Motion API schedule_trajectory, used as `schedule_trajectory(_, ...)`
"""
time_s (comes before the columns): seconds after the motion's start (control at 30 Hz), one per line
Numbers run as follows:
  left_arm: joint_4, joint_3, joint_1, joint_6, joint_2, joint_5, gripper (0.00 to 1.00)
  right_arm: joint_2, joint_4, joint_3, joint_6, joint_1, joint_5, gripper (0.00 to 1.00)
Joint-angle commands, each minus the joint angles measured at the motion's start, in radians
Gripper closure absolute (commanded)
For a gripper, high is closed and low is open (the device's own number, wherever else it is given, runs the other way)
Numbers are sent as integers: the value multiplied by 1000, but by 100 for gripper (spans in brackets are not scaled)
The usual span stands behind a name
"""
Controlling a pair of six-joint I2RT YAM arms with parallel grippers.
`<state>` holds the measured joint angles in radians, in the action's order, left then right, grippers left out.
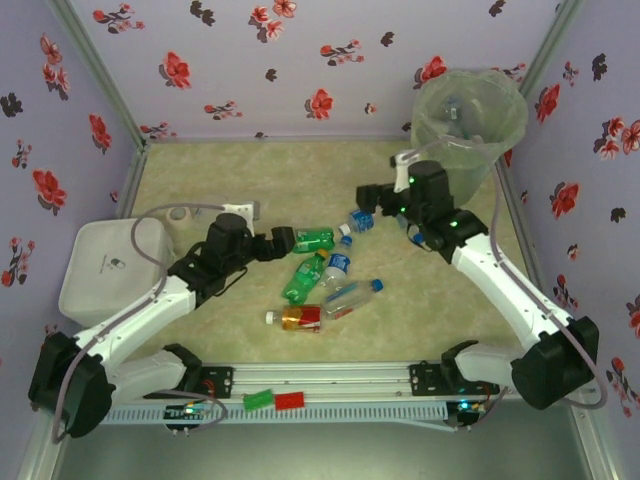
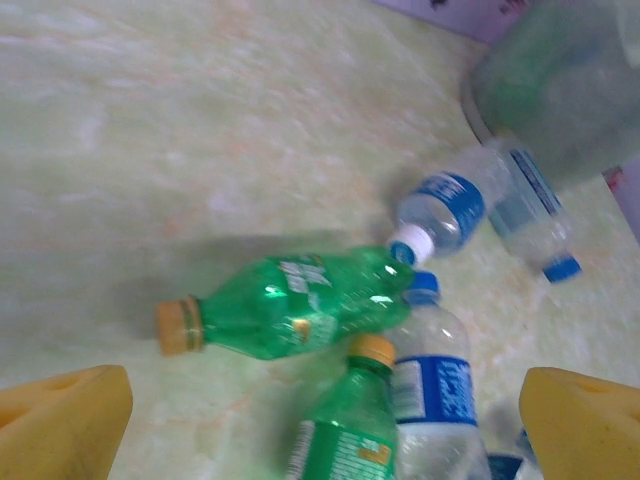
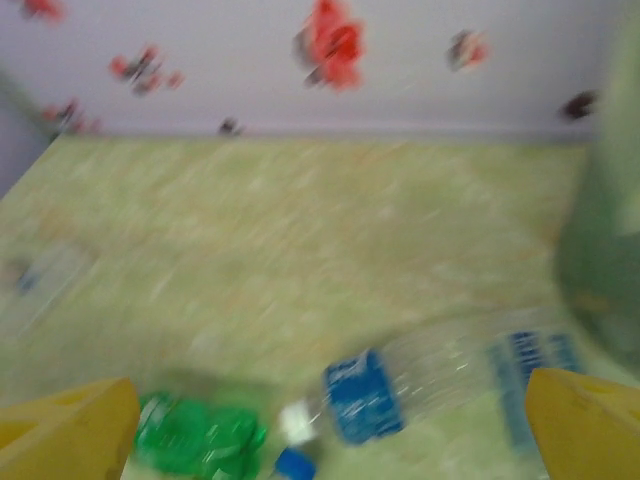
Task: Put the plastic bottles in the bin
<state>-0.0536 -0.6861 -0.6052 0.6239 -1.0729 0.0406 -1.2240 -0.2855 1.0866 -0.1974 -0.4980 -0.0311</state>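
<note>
Now bottles lie mid-frame: clear w/ blue labels, some green, one amber. L gripper, R gripper wide open, empty.

1. Top cam hangs high behind my two bases, tilted down and forward. It's far enough back to catch the whole table, both arms and the walls.
2. Left wrist cam rides on my left claw. It looks steeply down at the table from close up, with my yellow fingers in the bottom corners.
3. Right wrist cam on my right claw looks flatter, across the table at a flowered wall.
4. Overlap: all three catch the blue-label bottle and the bin. The right wrist shot is blurry, so its green blob is probably the same green bottle.
</note>
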Motion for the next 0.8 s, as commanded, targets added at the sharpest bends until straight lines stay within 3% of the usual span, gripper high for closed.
schedule_trajectory(0.0,-26,2,83,54,42,71,0,9,-39,-15,68,-119,-41,0)
schedule_trajectory(0.27,-24,28,251,87,86,-2,0,-109,-127,-35,91,-439,-15,9)
schedule_trajectory(0.43,-4,92,279,114,123,-5,0,-223,-264,12,64,-546,-74,13)
schedule_trajectory(0.57,13,131,286,124,148,-5,0,-283,-320,23,75,-652,-26,12)
schedule_trajectory(0.77,106,216,308,181,179,0,0,-375,-411,77,113,-705,3,11)
